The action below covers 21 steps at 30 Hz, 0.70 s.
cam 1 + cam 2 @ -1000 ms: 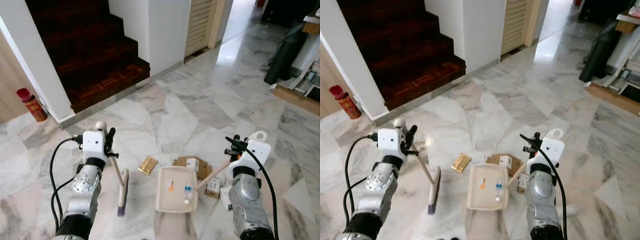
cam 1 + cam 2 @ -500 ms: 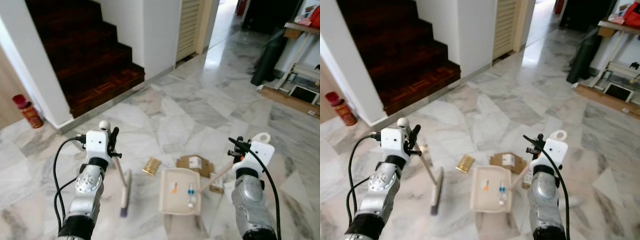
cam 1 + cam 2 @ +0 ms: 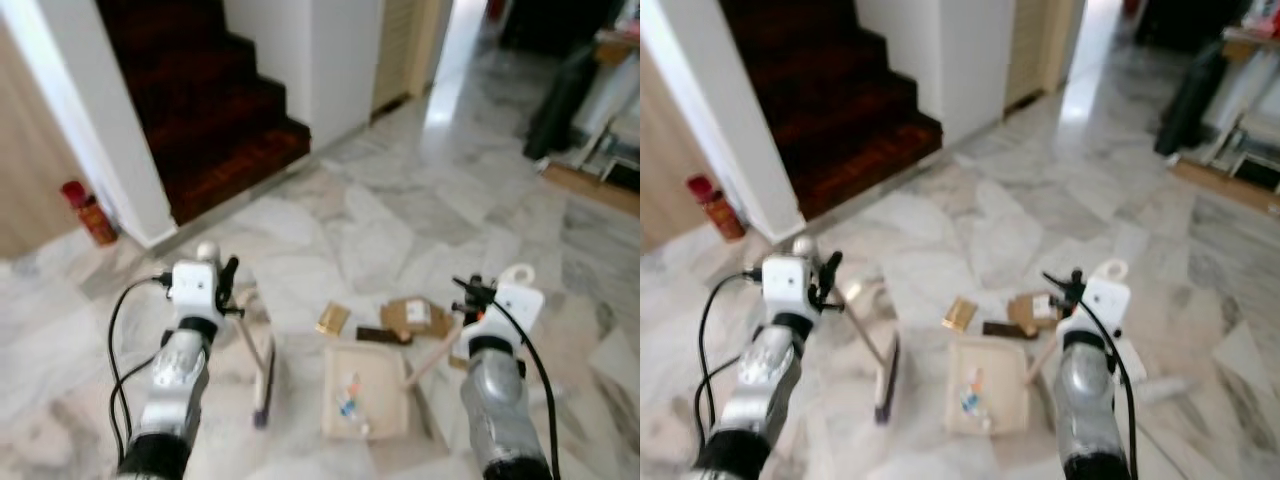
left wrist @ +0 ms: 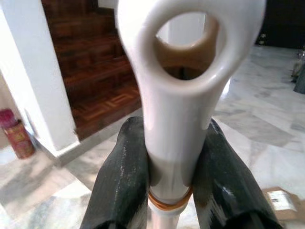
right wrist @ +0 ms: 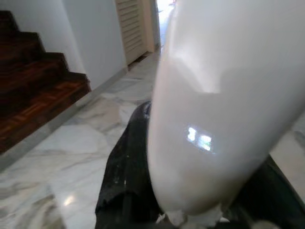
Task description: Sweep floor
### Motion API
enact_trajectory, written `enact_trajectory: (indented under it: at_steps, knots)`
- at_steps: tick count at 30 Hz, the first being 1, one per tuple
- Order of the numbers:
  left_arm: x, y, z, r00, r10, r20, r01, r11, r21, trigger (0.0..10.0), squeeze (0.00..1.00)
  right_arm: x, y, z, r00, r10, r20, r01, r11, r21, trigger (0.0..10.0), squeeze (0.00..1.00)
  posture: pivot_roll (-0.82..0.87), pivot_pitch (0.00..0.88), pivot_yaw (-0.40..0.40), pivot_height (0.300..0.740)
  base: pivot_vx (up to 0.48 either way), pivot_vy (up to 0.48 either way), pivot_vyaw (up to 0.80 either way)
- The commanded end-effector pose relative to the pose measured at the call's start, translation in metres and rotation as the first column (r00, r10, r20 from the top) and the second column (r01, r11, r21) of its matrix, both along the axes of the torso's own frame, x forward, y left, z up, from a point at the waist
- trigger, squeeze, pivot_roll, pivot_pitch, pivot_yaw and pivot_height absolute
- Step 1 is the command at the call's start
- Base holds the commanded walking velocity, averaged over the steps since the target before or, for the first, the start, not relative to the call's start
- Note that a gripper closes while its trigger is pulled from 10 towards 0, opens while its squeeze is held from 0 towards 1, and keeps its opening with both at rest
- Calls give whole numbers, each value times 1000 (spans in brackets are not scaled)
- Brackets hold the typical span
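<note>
My left gripper (image 3: 226, 288) is shut on the pale handle of a broom (image 3: 254, 352), whose dark brush head (image 3: 262, 402) rests on the marble floor. In the left wrist view, the looped handle end (image 4: 177, 95) sits clamped between two black fingers (image 4: 120, 181). My right gripper (image 3: 468, 302) is shut on the handle of a cream dustpan (image 3: 385, 375) held above the floor between the arms, with small bits of litter (image 3: 349, 398) inside. Beyond the pan lie flat cardboard pieces (image 3: 412, 315), a dark strip (image 3: 378, 335) and a golden packet (image 3: 332, 318).
Dark wooden stairs (image 3: 220, 110) rise at the back left beside a white wall (image 3: 330, 50). A red canister (image 3: 90, 212) stands by the left wall. A black bag (image 3: 558, 100) and low furniture (image 3: 610, 150) stand at the back right. A doorway (image 3: 470, 30) opens beyond.
The whole picture has shifted and blurred, so the camera has moved. Both grippers keep hold of their handles; the litter now lies nearer the pan's near end.
</note>
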<state>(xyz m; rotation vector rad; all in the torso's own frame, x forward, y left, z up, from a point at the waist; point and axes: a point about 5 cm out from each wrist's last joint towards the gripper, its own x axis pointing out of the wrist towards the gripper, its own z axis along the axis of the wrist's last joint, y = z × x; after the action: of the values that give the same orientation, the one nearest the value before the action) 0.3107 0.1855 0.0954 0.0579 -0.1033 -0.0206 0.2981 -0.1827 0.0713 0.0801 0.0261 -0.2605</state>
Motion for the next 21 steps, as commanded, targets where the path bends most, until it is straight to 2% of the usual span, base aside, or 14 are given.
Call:
enact_trajectory:
  at_steps: [1, 21]
  knots:
    - [6, -5, 15, 998, -14, 55, 13, 1000, 17, 10000, 0, 7, -1, 16, 998, -2, 71, 1, 1000, 18, 10000, 0, -28, 0, 3, 740, 0, 311, 0]
    - [5, -5, 15, 999, -3, 54, 3, 1000, 14, 10000, 0, 8, 0, 17, 998, 10, 69, -11, 1000, 18, 10000, 0, -23, 0, -6, 740, 0, 315, 0]
